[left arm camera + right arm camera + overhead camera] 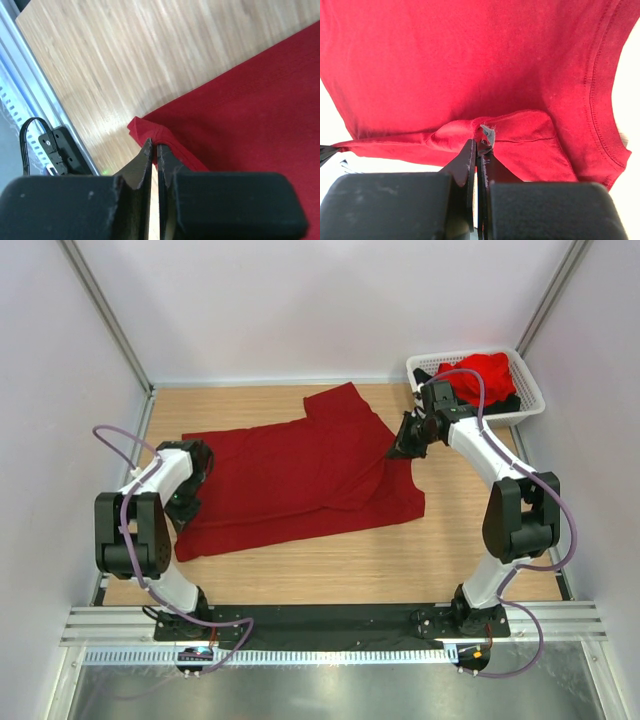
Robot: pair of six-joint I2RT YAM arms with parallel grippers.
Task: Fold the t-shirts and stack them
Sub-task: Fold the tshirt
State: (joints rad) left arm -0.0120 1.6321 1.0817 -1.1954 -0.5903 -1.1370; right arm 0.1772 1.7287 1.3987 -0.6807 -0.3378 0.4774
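Top view: we see the crimson t-shirt (290, 480) spread on the table (330, 570) between left gripper (186, 508) and right gripper (402, 447); a basket (530, 392) beyond the right one holds a brighter red shirt (482, 373).
Left wrist: here we see both fingers (142, 162) pinched shut on the hem corner (146, 129).
Right wrist: fingers clamped on a bunched fold (485, 131), collar (602, 95) to their right.

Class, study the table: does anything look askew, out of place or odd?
The dark red t-shirt lies slanted across the table, rucked up where the right gripper pinches it. Nothing looks spilled or damaged.
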